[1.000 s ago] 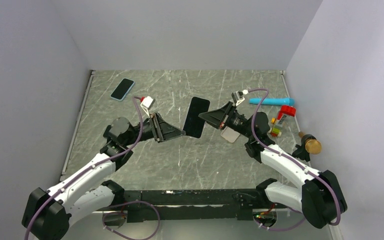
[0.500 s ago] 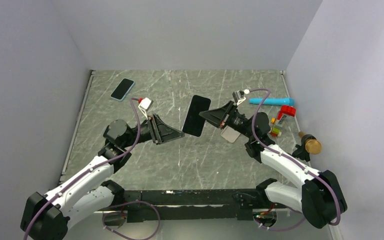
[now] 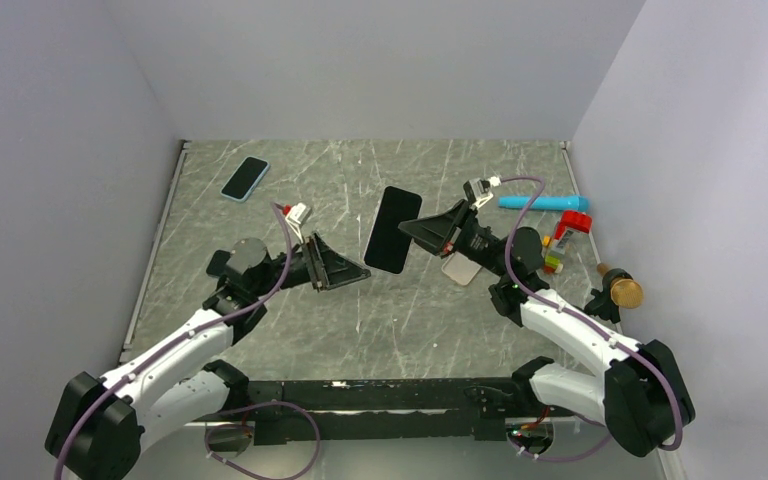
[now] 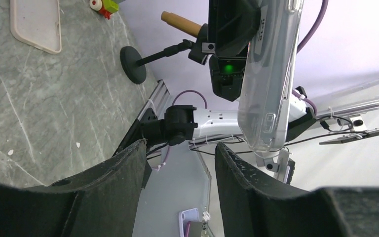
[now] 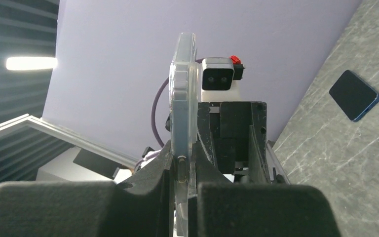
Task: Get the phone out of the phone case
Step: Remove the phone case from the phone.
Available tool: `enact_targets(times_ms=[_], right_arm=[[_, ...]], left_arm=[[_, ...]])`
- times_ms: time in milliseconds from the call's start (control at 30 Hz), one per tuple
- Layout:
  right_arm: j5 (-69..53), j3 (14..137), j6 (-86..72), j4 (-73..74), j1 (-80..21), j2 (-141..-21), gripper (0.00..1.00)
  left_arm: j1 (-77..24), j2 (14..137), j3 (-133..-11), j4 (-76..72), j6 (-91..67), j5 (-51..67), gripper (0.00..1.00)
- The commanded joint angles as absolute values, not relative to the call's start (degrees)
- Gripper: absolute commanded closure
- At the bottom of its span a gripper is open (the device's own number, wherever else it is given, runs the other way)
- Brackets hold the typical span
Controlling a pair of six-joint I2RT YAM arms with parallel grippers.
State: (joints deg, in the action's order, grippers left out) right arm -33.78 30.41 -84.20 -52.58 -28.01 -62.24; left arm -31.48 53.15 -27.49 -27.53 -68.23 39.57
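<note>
The phone (image 3: 393, 229) is black and sits in a clear case. It is held upright above the middle of the table. My right gripper (image 3: 415, 232) is shut on its right edge. In the right wrist view the cased phone (image 5: 184, 94) stands edge-on between the pads of the right gripper (image 5: 186, 173). My left gripper (image 3: 362, 271) is open and empty, just left of and below the phone, not touching it. In the left wrist view the clear case (image 4: 271, 74) hangs beyond my open left gripper (image 4: 180, 163).
A second phone in a blue case (image 3: 245, 179) lies at the back left. A beige case (image 3: 461, 268) lies under the right arm. A teal marker (image 3: 543, 203), a red-and-white item (image 3: 572, 225), a small toy (image 3: 552, 263) and a brass-topped stand (image 3: 620, 288) crowd the right side.
My left gripper has moved down, away from the phone's lower edge. The right gripper still holds the phone in about the same place.
</note>
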Motion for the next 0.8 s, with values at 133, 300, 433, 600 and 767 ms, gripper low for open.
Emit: enact_targets(times_ms=[133,300,433,600,767], right_arm=[[-31.5,34.0,-78.6,-47.6,-28.0,-59.5,1.00],[-31.6,34.6,-78.8,-49.5,-28.0,-61.9,1.00],[-32.0,34.6,-79.4,-51.0,-28.0,-63.4,1.00],[-32.1,34.9,-79.3,-51.0,-28.0,-63.5,1.00],[-32.5,35.2,-79.0,-50.4,-28.1,-63.3,1.00]], left_arm=[[-31.0,49.3,-27.7,-30.0,-66.9,41.9,0.32],[-31.1,47.0,-25.4,-36.7,-72.6,42.2,0.27],[-31.2,48.5,-25.9,-43.4,-76.7,43.4,0.24],[-31.3,50.1,-26.6,-45.2,-77.5,43.5,0.23],[-31.3,51.1,-25.9,-47.3,-78.7,43.1,0.24]])
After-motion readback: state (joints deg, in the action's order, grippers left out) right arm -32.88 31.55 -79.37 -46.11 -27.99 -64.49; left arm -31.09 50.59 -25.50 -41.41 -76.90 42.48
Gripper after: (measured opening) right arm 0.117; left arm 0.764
